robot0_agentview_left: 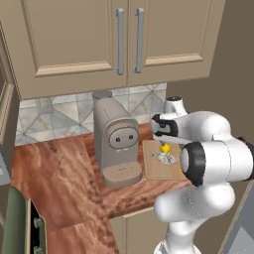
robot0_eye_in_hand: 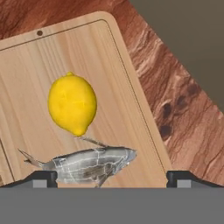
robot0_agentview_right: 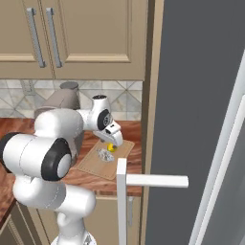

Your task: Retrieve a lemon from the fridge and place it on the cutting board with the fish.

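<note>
The gripper (robot0_eye_in_hand: 111, 177) is hovering above the cutting board (robot0_eye_in_hand: 113, 87) with its jaws spread wide and holding nothing; its two dark fingertips (robot0_eye_in_hand: 41, 177) are showing at either side of the hand view. Directly beneath it, the fish (robot0_eye_in_hand: 87, 164) is lying on the board, near its middle. Just beyond the fish, the lemon (robot0_eye_in_hand: 72, 103) is resting toward the board's back edge, close to the fish's fin. The board is sitting on the reddish-brown countertop (robot0_agentview_left: 59, 168), near its right end. The coffee machine (robot0_agentview_left: 116, 141) is standing just beside the board's left edge. Beige wall cabinets (robot0_agentview_left: 119, 37) are hanging above.
</note>
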Controlling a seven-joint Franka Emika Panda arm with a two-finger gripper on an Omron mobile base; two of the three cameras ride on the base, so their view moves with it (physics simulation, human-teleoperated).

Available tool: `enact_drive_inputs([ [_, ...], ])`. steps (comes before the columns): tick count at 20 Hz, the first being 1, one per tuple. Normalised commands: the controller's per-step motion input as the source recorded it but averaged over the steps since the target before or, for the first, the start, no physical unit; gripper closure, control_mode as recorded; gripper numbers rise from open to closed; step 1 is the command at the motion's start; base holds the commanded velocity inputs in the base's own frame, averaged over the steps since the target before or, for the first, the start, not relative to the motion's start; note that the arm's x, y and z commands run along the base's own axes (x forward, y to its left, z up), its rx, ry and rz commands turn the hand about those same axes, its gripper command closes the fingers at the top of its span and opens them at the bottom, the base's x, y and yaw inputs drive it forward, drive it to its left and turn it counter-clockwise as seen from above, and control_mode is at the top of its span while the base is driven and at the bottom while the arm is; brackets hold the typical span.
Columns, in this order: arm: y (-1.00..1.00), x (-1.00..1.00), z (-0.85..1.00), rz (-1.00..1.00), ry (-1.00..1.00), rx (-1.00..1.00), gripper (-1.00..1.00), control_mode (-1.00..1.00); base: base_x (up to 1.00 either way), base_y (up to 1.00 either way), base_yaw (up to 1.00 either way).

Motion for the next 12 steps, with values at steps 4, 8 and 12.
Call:
enact_drive_inputs([
  [4,0.00,-0.73,0.39,0.00,0.01,0.08,-1.00,-1.00,0.00,0.00,0.00],
  [8,0.00,-0.83,0.32,0.00,0.02,0.14,-1.00,-1.00,0.00,0.00,0.00],
  [12,0.02,-0.84,0.08,0.00,0.01,0.08,-1.00,-1.00,0.00,0.00,0.00],
])
